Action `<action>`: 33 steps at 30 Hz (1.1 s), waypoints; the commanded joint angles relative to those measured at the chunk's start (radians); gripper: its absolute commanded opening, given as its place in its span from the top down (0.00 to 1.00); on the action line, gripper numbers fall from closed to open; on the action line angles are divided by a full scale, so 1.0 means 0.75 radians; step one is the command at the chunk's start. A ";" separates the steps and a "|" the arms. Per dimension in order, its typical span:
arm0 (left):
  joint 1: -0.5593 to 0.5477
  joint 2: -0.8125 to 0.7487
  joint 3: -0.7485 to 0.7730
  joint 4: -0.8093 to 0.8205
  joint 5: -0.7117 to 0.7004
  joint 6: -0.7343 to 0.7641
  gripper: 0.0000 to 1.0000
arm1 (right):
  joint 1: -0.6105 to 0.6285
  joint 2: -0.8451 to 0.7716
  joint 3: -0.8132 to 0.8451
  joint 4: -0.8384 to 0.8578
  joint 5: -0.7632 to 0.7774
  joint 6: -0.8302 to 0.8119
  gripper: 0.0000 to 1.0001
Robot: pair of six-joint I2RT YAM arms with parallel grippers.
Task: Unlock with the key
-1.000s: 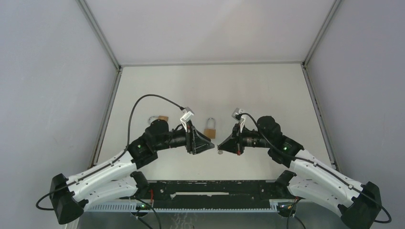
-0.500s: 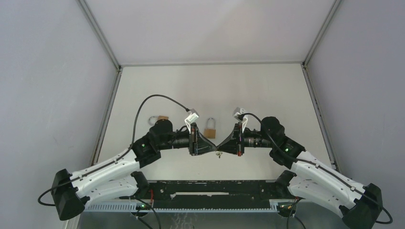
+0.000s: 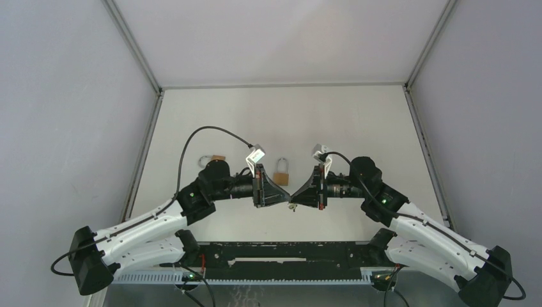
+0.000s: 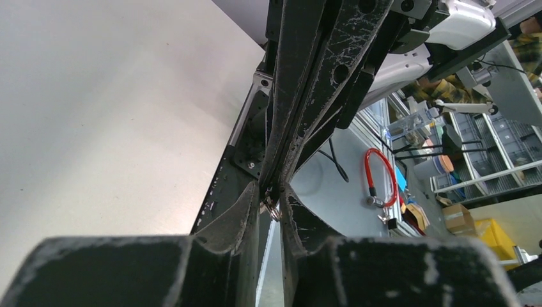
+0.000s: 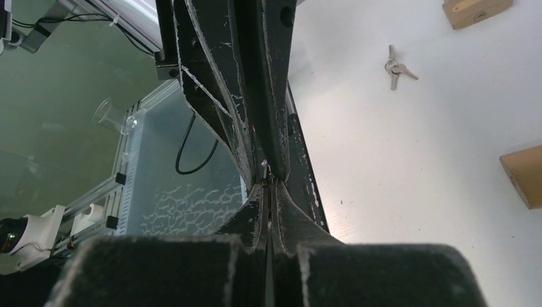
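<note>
Brass padlock (image 3: pixel 280 173) beyond key (image 3: pixel 293 205); second padlock (image 3: pixel 213 158), seemingly, behind left arm (image 3: pixel 203 188).

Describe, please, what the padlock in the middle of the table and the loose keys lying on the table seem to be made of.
Padlock: the body looks like brass, golden-tan with a dull sheen. Its shackle looks like bare silvery steel. Keys: pale grey metal with small glints, perhaps steel or nickel-plated; too small to tell more.

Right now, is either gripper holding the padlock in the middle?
No, the padlock lies on the table beyond the left gripper and right gripper, whose tips meet nearer the bases.
</note>
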 commanded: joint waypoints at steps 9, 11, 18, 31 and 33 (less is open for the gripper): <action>-0.005 0.005 0.025 0.269 0.014 -0.194 0.72 | 0.021 -0.025 0.005 0.143 -0.082 0.031 1.00; -0.004 0.008 0.014 0.307 0.016 -0.220 0.72 | 0.022 -0.029 0.005 0.150 -0.080 0.035 1.00; -0.004 -0.017 -0.004 0.288 -0.005 -0.208 0.72 | 0.018 -0.040 0.005 0.166 -0.068 0.049 1.00; -0.004 -0.031 -0.008 0.251 -0.037 -0.174 0.72 | -0.043 -0.057 0.005 0.208 -0.073 0.113 1.00; -0.005 -0.033 -0.006 0.254 -0.037 -0.171 0.72 | -0.050 -0.051 0.005 0.212 -0.075 0.123 1.00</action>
